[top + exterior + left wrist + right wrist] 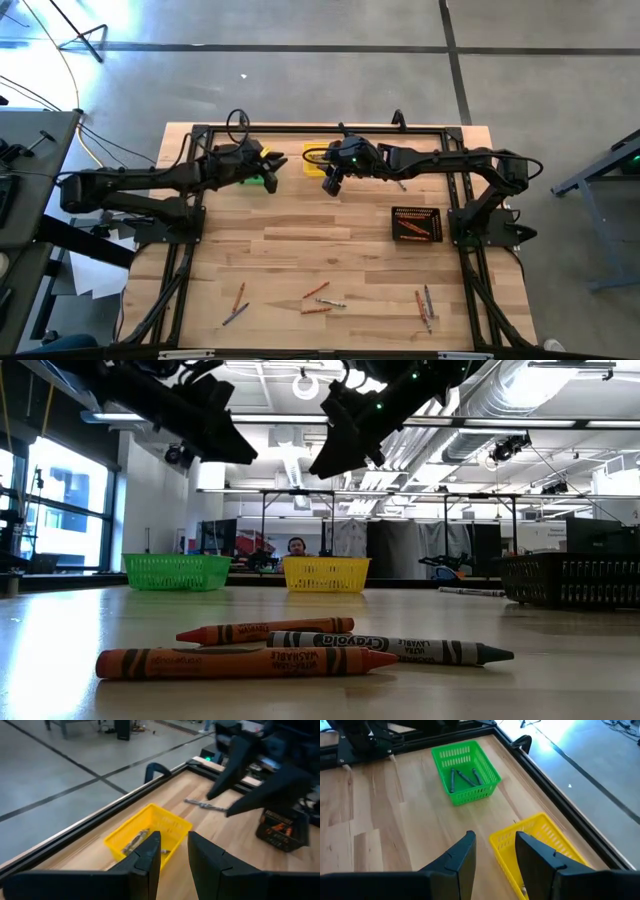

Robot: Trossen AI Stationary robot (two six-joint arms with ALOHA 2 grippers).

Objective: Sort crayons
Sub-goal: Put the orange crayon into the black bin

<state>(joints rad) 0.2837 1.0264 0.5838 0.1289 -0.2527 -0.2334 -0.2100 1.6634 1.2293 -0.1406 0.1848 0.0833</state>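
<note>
Three bins stood on the table: green (465,767) holding three grey crayons (462,777) and yellow (150,832) at the far side, black (417,224) at the right. About nine crayons (320,300) lay scattered near the front. Both the left gripper (172,855) and the right gripper (495,852) hung above the bins, fingers apart, empty.

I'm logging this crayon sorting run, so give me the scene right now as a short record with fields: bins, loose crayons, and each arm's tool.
green bin: far side of table, holds a few grey crayons
yellow bin: beside the green one, holds a few pale sticks
black bin: right side, orange-red crayons inside
loose crayons: scattered along the near edge, orange-red and grey mixed
stray crayon: alone on the wood near the yellow bin
left tool: open, empty, above the table near the green bin
right tool: open, empty, over the yellow bin
</note>
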